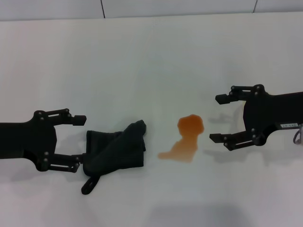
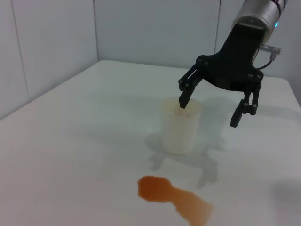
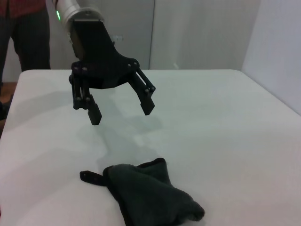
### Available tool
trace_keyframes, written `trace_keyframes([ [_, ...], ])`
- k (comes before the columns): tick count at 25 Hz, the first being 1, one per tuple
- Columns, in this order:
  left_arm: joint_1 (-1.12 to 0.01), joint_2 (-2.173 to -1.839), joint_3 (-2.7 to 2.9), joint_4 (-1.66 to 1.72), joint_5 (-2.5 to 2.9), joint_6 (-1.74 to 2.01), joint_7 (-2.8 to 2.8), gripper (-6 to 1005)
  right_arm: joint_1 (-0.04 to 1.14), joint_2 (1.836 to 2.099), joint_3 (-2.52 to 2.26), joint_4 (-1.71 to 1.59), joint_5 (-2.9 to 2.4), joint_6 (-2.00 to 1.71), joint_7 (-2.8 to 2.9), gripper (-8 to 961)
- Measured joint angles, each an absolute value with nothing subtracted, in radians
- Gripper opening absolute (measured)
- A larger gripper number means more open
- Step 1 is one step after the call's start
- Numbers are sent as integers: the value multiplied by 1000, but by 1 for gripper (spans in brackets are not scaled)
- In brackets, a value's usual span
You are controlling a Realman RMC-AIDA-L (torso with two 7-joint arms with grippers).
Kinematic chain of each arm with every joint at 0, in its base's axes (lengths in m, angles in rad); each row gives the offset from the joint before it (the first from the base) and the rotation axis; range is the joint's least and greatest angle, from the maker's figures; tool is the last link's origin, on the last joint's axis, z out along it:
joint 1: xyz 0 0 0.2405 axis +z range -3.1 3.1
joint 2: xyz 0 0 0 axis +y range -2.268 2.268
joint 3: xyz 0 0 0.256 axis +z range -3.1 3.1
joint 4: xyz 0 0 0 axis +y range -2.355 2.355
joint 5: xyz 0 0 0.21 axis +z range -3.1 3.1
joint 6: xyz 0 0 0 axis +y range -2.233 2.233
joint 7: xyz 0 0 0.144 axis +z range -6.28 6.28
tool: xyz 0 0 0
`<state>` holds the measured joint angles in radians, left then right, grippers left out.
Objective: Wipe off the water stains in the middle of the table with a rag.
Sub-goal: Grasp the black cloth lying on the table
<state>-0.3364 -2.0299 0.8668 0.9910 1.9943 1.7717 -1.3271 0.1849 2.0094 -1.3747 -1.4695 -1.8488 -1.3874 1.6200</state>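
- Sitting untouched near the middle of the plain white matte surface [image 1: 151, 52], the orange-brown translucent puddle of water stains [image 1: 186, 140] has a rounder blob and a thin tail running toward the robot's left.
- Dark grey crumpled cloth rag [image 1: 116, 150] lies just left of the puddle, not touching it; a loop tab sticks out at its near-left corner.
- Left black hand [image 1: 79, 142] is wide open, holding nothing, fingers straddling the rag's left edge; right wrist view shows it raised above the surface, so no grasp yet.
- Right black hand [image 1: 219, 118] is also wide open and empty, hovering right of the puddle.
- Small translucent white plastic cup [image 2: 180, 126] stands beyond the puddle, below the right hand in the left wrist view.
- Risk: closing on only the rag's edge or loop likely drags it bunched, smearing instead of absorbing.
- Risk: a sweep carried too far right could hit the cup or the right hand parked there.
- Risk: pressing too lightly would probably leave the thin tail behind.
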Motion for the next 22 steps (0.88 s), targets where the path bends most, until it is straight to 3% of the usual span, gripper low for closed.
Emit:
trace_keyframes([
  [5,-362,-2005,867,998,2026,1762,-1419,889,186,2010,-1377,-1493,-1854,-1385,1637,872],
  [13,-528,-1955,874,1000,2269,1772,-1665,890,186,2011,-1399,-1504,-1847,-1377,1650,872],
  [16,-588,-1961,879,1000,2365,1791,-1696,889,188,2011,-1403,-1511,-1845,-1373,1650,872],
  [22,-692,-2010,909,993,2538,1789,-1716,889,194,2011,-1414,-1522,-1844,-1361,1651,873],
])
